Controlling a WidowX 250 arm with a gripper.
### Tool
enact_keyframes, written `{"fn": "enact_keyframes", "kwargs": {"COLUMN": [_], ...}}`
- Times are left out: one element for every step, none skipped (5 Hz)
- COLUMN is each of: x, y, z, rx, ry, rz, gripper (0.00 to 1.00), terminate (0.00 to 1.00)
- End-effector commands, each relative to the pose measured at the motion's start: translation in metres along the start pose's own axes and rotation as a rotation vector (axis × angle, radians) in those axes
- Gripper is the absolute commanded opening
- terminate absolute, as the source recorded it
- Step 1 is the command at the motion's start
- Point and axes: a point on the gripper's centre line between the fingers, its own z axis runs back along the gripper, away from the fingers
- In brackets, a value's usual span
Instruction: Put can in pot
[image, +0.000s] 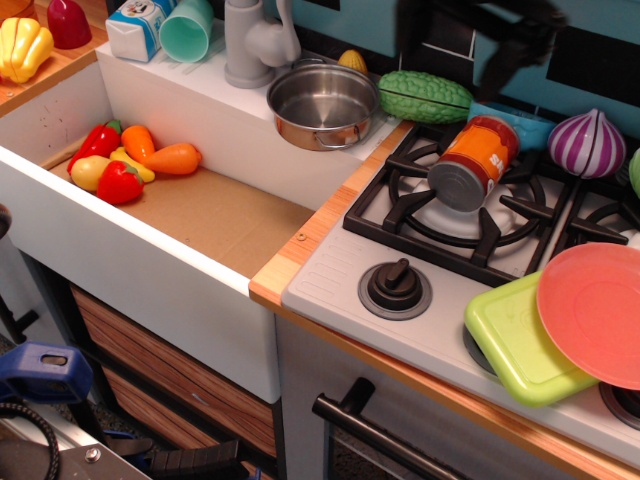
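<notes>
Your gripper hung blurred at the top right of the frame, above the can; whether its jaws were spread or pressed together could not be told. The can lay tilted on its side on the stove grate, right of centre, grey end toward the camera. The pot sat empty at upper centre, beside the faucet. You would have done best to descend squarely across the can's round body, not its ends, and grip mid-label so it couldn't roll.
</notes>
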Motion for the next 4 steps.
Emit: {"fn": "enact_keyframes", "kwargs": {"x": [0.023, 0.028, 0.034, 0.033], "y": [-0.020, -0.029, -0.033, -0.032], "z": [-0.006, -0.027, -0.044, -0.053], "rx": [-0.048, -0.070, -0.067, -0.063], "ry": [-0.089, -0.104, -0.122, -0.124], "rz": [0.022, -0.001, -0.018, -0.025], "gripper": [1.00, 1.00, 1.00, 1.00], "terminate": [0.00, 0.00, 0.00, 0.00]}}
